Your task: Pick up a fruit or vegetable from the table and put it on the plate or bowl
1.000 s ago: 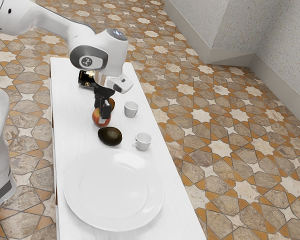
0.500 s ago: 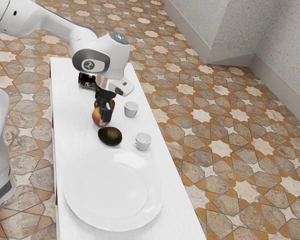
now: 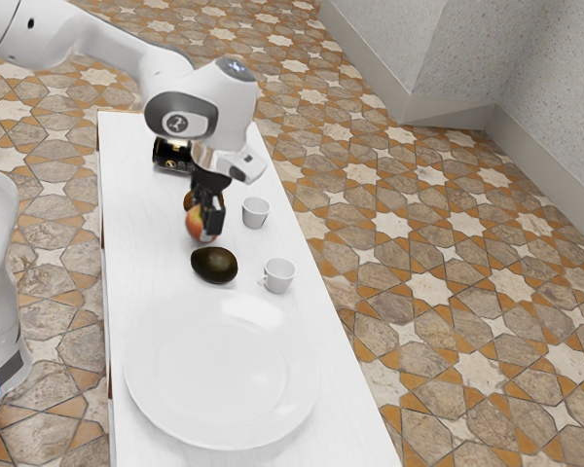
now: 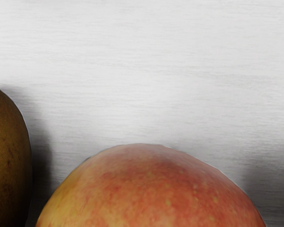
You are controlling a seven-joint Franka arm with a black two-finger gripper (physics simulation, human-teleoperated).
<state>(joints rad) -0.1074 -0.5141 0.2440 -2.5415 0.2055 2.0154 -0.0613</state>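
The surface [image 3: 141, 263] is viewed from high up and to one side, at a distance, looking down along its length. The wrist view is taken very close above it; the reddish fruit [image 4: 151, 189] is shared by both views.

Gripper [image 3: 206, 224] has come up a bit, taking the apple [image 3: 194, 225] w/ it. Apple's now lifted slightly off the table [image 3: 146, 263] beneath the hand, vs. lower 1 s ago.

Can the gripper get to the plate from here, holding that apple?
Likely yes. The gripper is shut on the apple; only the low avocado lies between it and the plate, so lifting over it should work.
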